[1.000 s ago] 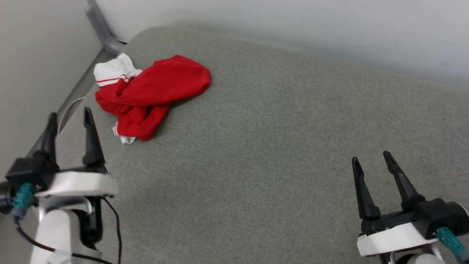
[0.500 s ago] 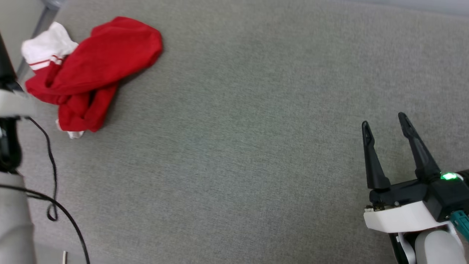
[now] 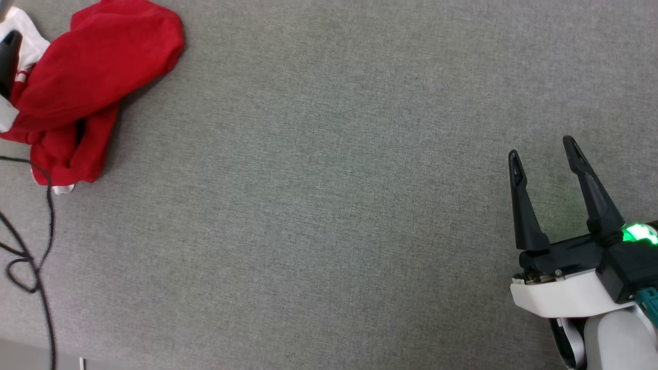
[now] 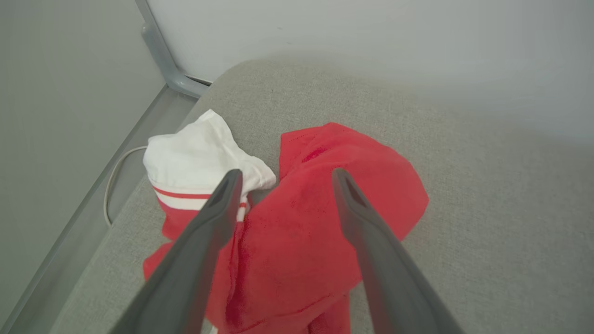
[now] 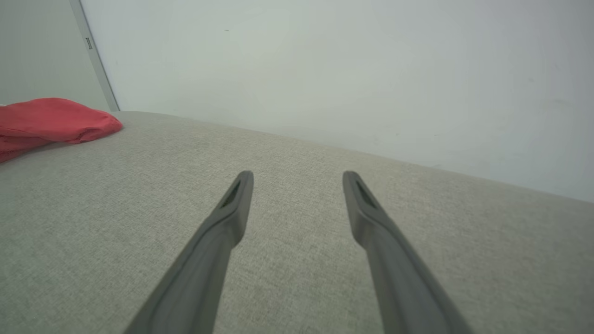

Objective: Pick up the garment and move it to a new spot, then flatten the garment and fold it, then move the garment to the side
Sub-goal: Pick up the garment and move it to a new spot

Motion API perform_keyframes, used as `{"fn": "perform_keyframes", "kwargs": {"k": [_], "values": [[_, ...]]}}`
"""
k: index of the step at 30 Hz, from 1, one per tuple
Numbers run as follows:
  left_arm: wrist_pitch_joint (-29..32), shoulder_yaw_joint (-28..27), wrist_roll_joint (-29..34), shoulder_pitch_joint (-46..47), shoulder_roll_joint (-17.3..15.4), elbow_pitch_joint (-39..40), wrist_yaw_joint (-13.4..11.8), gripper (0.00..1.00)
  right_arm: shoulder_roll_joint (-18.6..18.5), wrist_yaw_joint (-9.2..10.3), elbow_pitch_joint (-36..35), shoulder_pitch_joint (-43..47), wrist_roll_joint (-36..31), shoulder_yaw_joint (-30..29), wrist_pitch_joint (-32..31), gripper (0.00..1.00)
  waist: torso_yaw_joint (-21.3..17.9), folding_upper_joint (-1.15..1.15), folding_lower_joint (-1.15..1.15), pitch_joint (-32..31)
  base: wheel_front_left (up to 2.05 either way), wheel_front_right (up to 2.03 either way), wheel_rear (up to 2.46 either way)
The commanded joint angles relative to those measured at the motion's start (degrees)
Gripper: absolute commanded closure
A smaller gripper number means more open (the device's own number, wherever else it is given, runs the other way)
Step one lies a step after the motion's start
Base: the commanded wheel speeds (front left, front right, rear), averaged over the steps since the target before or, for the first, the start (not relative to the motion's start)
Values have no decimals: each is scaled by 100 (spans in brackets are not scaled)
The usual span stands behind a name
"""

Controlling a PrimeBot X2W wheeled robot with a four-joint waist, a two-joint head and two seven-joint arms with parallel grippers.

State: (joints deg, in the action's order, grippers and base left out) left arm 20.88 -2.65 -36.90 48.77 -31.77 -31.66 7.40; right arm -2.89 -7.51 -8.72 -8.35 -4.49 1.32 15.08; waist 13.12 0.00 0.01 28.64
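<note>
The garment lies crumpled on the grey cushioned surface at the far left, red with a white sleeve that has red stripes. My left gripper hangs open just above the heap, one finger over the white sleeve and the other over the red cloth, nothing between them. In the head view one dark fingertip shows at the left edge, over the cloth. Far to the right, my right gripper stands open and empty over bare fabric. From its wrist view the garment lies far off to the left.
The grey upholstered surface stretches wide between the two arms. A pale wall rises behind it. A grey metal rail and a white cable run along the left edge. My arm's black cable loops at the lower left.
The head camera has tilted down and swung right, so the whole picture has shifted. My left gripper has reached forward over the garment. The right gripper has moved a little and sunk lower, still open.
</note>
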Motion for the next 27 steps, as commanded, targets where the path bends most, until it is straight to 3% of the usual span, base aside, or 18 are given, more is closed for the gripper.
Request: {"fn": "perform_keyframes", "kwargs": {"k": [1, 11, 14, 20, 22, 27], "values": [[322, 75, -173, 141, -142, -94, -1, 0, 4, 4, -46, -148, -48, 11, 14, 0, -49, 0, -1, 73, 0, 0, 0], [2138, 573, -1059, 185, -494, -766, 0, 0, 4, 4, -146, -235, -160, -43, 14, 0, -194, 0, -1, 436, 0, 0, 0], [2383, 719, -1133, 115, -529, -955, 0, 0, 4, 4, -160, -268, -181, -34, 14, 0, -225, 0, -1, 536, 0, 0, 0], [2513, 1119, -1133, -23, -277, -1339, 1, 0, 4, 4, -121, -327, -201, 12, 14, 0, -263, 0, -1, 613, 0, 0, 0], [2441, 1242, -1145, -24, -246, -1370, 1, 100, 4, 4, -101, -338, -193, 18, 14, 0, -271, 0, -1, 581, 0, 0, 0], [1867, 1429, -1067, 166, -487, -1181, 2, 100, 4, 4, -31, -282, -114, 2, 14, 0, -243, 0, -1, 314, 0, 0, 0]]}}
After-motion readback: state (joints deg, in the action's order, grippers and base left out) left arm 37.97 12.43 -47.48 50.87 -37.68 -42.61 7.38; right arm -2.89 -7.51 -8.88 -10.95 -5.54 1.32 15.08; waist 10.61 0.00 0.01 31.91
